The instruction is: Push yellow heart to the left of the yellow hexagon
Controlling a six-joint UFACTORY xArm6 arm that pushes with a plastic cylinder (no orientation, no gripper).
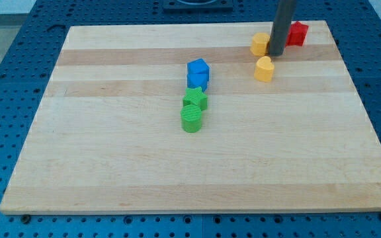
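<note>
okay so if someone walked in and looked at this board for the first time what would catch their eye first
Probably the dark rod coming down at the view's top right, my tip right beside the yellow hexagon, with the yellow heart just below and a red block behind. Next, the mid-board column: blue block, green star, green cylinder.

My tip (276, 54) stands just right of the hexagon (259, 44), above the heart (264, 69).

Blue block (198, 73) mid-board, two green blocks (194, 99) (192, 119) just below it, red block (298, 33) at top right, wooden board (111, 165)
</note>
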